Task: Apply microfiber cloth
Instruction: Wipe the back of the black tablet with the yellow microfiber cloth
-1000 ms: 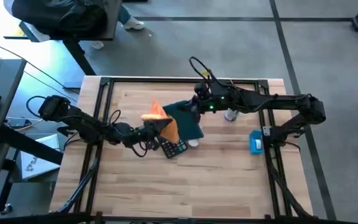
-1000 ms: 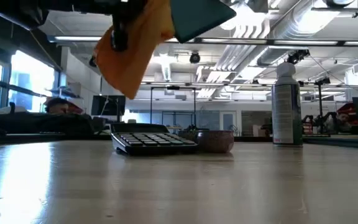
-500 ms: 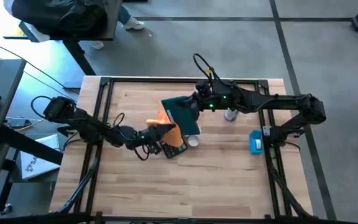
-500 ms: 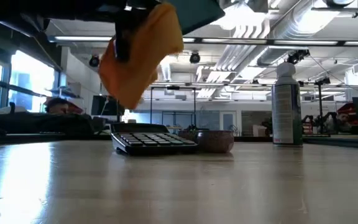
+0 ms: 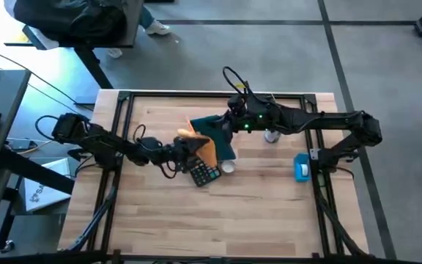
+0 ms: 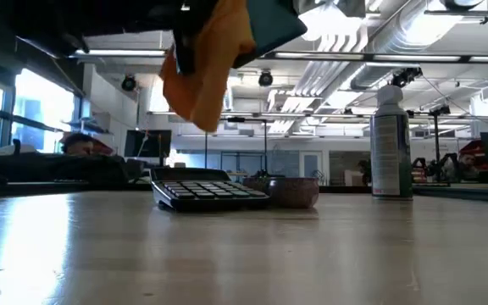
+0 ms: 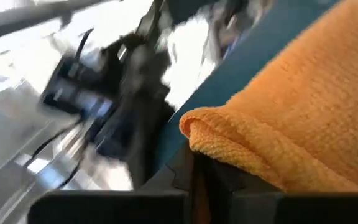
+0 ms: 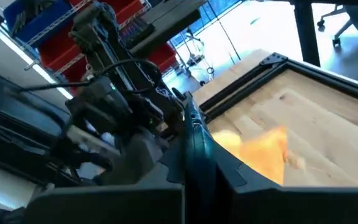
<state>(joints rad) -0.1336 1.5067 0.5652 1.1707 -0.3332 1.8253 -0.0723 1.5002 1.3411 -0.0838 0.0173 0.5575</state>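
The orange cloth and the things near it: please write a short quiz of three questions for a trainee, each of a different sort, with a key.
1. True or false: the microfiber cloth lies flat on the table.
2. Which gripper holds the cloth? A) left gripper B) right gripper C) neither
3. Fill in: the right gripper holds a flat ____ coloured panel.

Key
1. False: in the low view it hangs in the air above the calculator.
2. A.
3. Teal; the cloth meets its face.
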